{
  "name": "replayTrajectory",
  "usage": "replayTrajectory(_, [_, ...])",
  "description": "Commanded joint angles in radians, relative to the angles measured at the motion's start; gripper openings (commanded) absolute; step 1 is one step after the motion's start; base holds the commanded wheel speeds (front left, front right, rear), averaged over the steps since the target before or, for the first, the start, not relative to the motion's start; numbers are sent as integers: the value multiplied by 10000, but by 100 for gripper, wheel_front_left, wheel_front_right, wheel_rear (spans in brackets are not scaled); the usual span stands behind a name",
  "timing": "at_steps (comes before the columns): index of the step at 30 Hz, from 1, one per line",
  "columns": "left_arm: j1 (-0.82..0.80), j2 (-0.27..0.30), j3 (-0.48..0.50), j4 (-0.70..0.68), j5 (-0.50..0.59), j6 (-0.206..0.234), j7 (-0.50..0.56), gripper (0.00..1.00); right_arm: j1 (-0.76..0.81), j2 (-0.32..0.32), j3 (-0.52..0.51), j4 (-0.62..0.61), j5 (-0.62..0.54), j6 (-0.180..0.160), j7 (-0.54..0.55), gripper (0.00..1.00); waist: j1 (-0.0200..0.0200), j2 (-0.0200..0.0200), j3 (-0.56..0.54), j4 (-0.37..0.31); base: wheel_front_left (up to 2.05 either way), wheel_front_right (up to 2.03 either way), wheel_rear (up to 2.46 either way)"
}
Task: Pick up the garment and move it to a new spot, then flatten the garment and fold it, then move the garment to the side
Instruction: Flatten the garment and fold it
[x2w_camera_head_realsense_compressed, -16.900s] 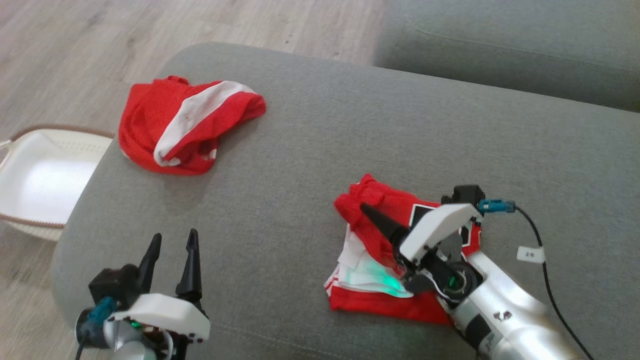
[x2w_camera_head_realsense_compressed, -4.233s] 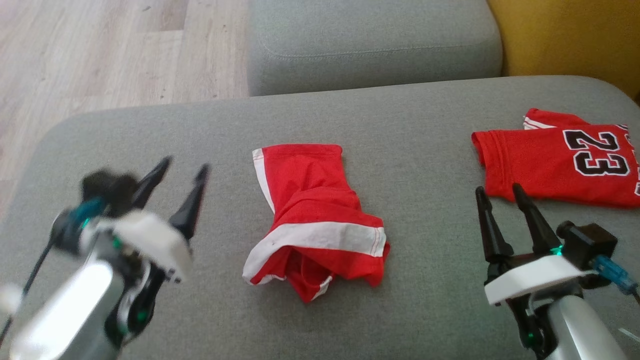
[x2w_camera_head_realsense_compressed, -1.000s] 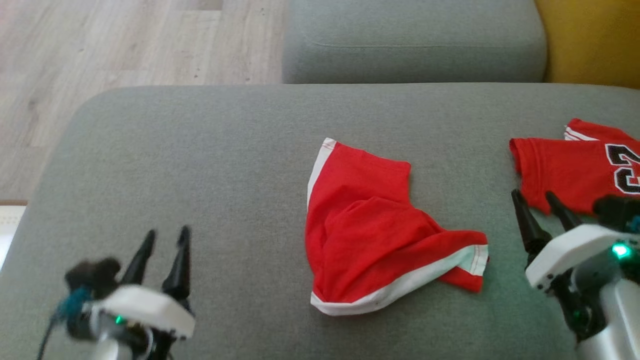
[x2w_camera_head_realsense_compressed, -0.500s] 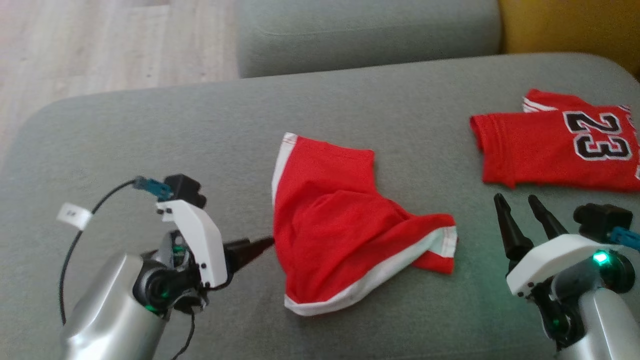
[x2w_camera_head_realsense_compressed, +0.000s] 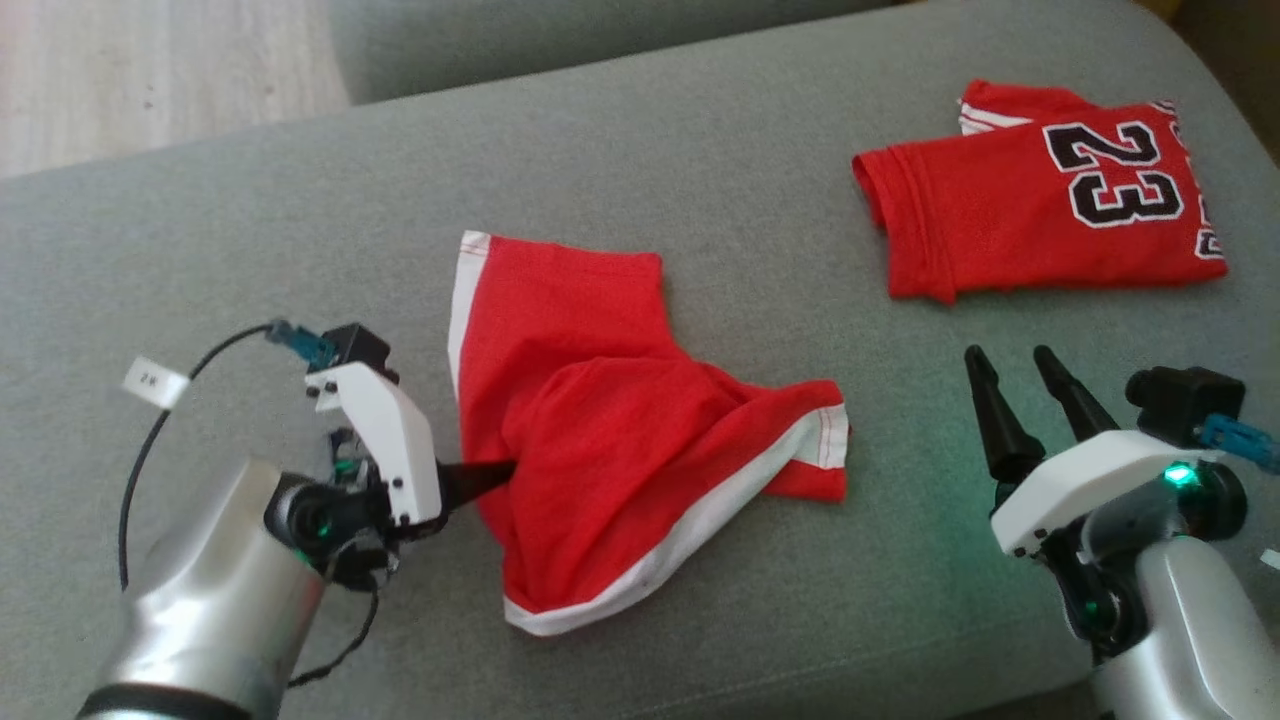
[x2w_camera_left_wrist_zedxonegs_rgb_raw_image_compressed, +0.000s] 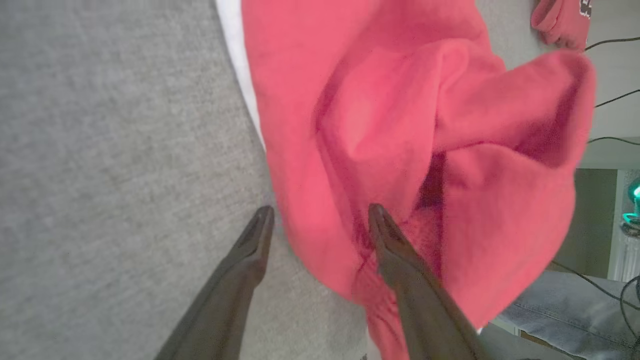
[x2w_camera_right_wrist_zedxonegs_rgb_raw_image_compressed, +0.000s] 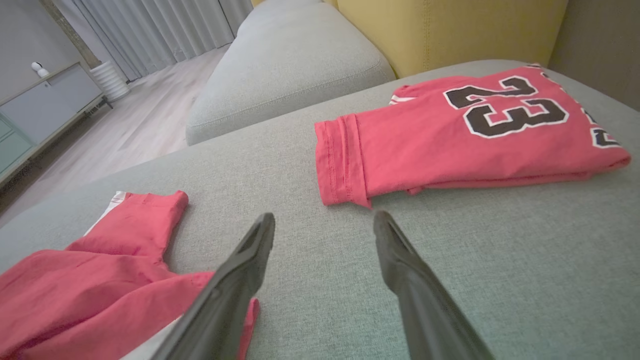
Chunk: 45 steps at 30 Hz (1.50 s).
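Left fingers (x2w_camera_left_wrist_zedxonegs_rgb_raw_image_compressed: 400, 260) straddle the red shorts (x2w_camera_left_wrist_zedxonegs_rgb_raw_image_compressed: 380, 115) at their edge, underside hidden.

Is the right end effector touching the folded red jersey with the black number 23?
No, the right end effector stands open over bare grey sofa cushion, with a gap before the folded red jersey.

Left end effector (x2w_camera_left_wrist_zedxonegs_rgb_raw_image_compressed: 321, 214): in the head view the fingertips are hidden by a fold of the red shorts (x2w_camera_head_realsense_compressed: 620, 430); contact with the cloth cannot be told.
Red shorts: cut off by the top edge in the left wrist view, and at 8 o'clock in the right wrist view.
Jersey (x2w_camera_head_realsense_compressed: 1040, 200): lettering at its 3 o'clock edge is lost in the fold.
Cable tag (x2w_camera_head_realsense_compressed: 155, 381): print too small to be read.
Blue denim (x2w_camera_left_wrist_zedxonegs_rgb_raw_image_compressed: 565, 315), 4 o'clock in the left wrist view: cut off by the edges.
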Motion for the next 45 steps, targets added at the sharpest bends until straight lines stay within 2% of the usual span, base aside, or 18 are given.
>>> replayTrajectory(1, [-641,182,277,-140,-123,-60,-89,100,-411,7,224,-288,43,73,-112,100,0,0,195,-174,0,0,0])
replayTrajectory(3, [-757,76,135,8,-333,-60,40,100,-464,22,276,-229,66,73,-149,100,0,0,252,-223,0,0,0])
replayTrajectory(4, [-804,49,50,35,-418,-60,89,73,-483,23,294,-200,73,73,-166,100,0,0,267,-237,0,0,0])
replayTrajectory(5, [-907,101,-139,67,-436,-60,31,0,-508,23,311,-139,81,73,-204,100,0,0,266,-250,0,0,0])
replayTrajectory(10, [-1312,478,-551,-40,-391,-61,-144,0,-487,17,235,9,57,73,-297,100,0,0,125,-161,0,0,0])
replayTrajectory(19, [-2968,1589,-539,-220,21,-41,-688,0,-507,35,290,-85,32,73,-314,100,0,0,140,-176,0,0,0])
replayTrajectory(24, [-3687,2040,-295,422,378,400,-1115,0,-659,34,381,-153,49,73,-374,100,0,0,451,-502,0,0,0])
replayTrajectory(27, [-3914,2179,-147,984,578,604,-1741,0,-731,45,407,-132,53,73,-426,100,0,0,619,-689,0,0,0])
replayTrajectory(28, [-3963,2173,-106,1116,639,557,-2096,14,-755,50,415,-116,60,73,-447,100,0,0,661,-733,0,0,0])
replayTrajectory(29, [-3978,2107,22,1302,585,540,-2455,100,-772,53,418,-91,61,73,-465,100,0,0,683,-756,0,0,0])
replayTrajectory(34, [-4025,1953,-2,1888,898,337,-3877,100,-776,55,353,42,45,73,-555,100,0,0,619,-657,0,0,0])
replayTrajectory(36, [-3954,1788,-113,2152,900,187,-4105,100,-722,50,337,105,22,73,-588,100,0,0,462,-495,0,0,0])
replayTrajectory(41, [-3491,1619,-919,1998,830,-45,-3595,100,-487,8,263,232,33,73,-604,100,0,0,-121,18,0,0,0])
replayTrajectory(45, [-2654,1967,-1928,605,254,-56,-2595,100,-212,-23,133,224,22,73,-566,100,0,0,-499,344,0,0,0])
